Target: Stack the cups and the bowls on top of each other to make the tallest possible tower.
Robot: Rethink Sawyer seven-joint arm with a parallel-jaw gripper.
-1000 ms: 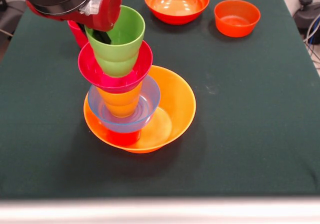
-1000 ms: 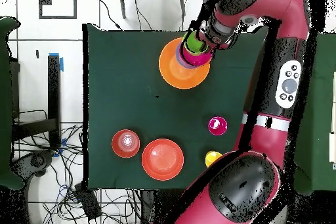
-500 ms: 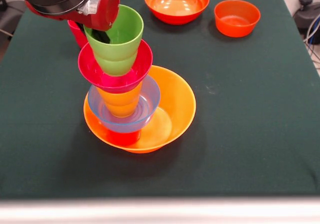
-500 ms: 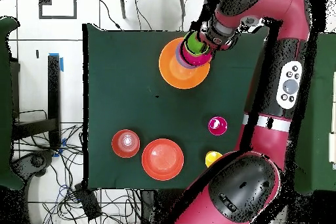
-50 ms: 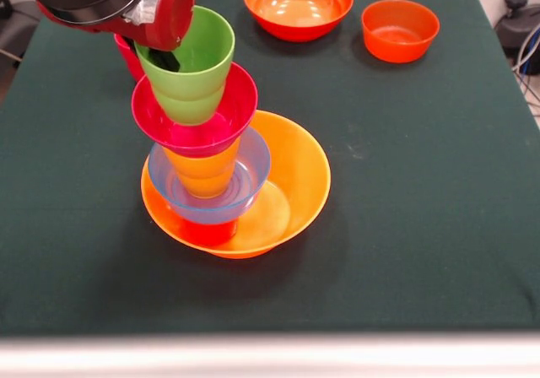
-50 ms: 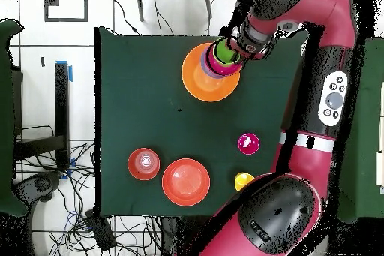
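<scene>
The tower stands in the wide orange bowl (image 5: 295, 175): a red-orange cup (image 5: 207, 230), a light blue bowl (image 5: 251, 171), an orange cup (image 5: 202, 174), a magenta bowl (image 5: 232, 112) and on top a green cup (image 5: 198, 74). The green cup leans to the left in the magenta bowl. My gripper (image 5: 167, 61) comes in from the upper left with a dark finger inside the cup's rim, shut on the green cup. From overhead the green cup (image 6: 224, 52) sits at the tower's right side, under the gripper (image 6: 234, 45).
A large red-orange bowl (image 5: 298, 4) and a smaller orange-red bowl (image 5: 400, 29) stand at the table's far side. A crimson cup (image 5: 128, 56) peeks out behind the arm. The overhead view also shows a yellow cup (image 6: 241, 181) near the robot's base.
The gripper and the green cup have shifted slightly left together, and the cup leans more. The rest of the tower has not moved.
</scene>
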